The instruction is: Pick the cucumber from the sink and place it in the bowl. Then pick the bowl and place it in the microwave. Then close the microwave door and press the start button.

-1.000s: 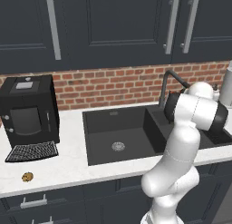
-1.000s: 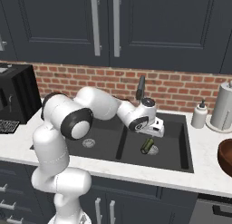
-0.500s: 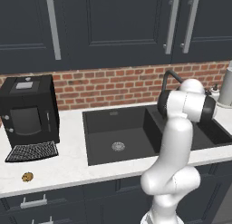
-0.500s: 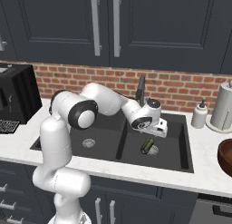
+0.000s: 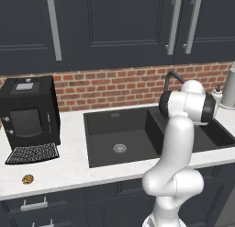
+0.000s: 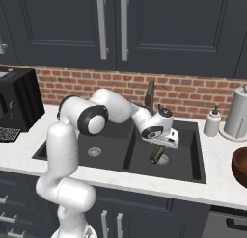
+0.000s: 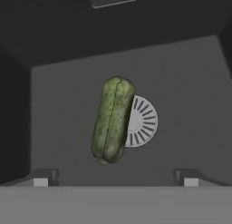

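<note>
The dark green cucumber (image 7: pixel 112 121) lies on the floor of the black sink's (image 6: pixel 185 152) right basin, partly over the round silver drain (image 7: pixel 144 121). My gripper (image 7: pixel 115 180) hangs just above it, open, its two fingertips (image 7: pixel 41 180) standing wide on either side with nothing between them. From the right base view, the gripper (image 6: pixel 161 147) is down inside the right basin, right over the cucumber (image 6: pixel 156 155). The reddish-brown bowl (image 6: pixel 240 167) sits on the counter at the far right edge. The microwave is out of view.
A black faucet (image 6: pixel 150 95) rises behind the sink. A soap dispenser (image 6: pixel 211 122) and paper towel roll (image 6: pixel 239 114) stand at the back right. A black coffee machine (image 5: pixel 27 111) and a cookie (image 5: pixel 28 179) are on the left counter. My arm hides part of the right basin in the left base view.
The gripper has come down lower into the right basin, closer to the cucumber, and the arm's elbow has swung. The cucumber has not moved.
</note>
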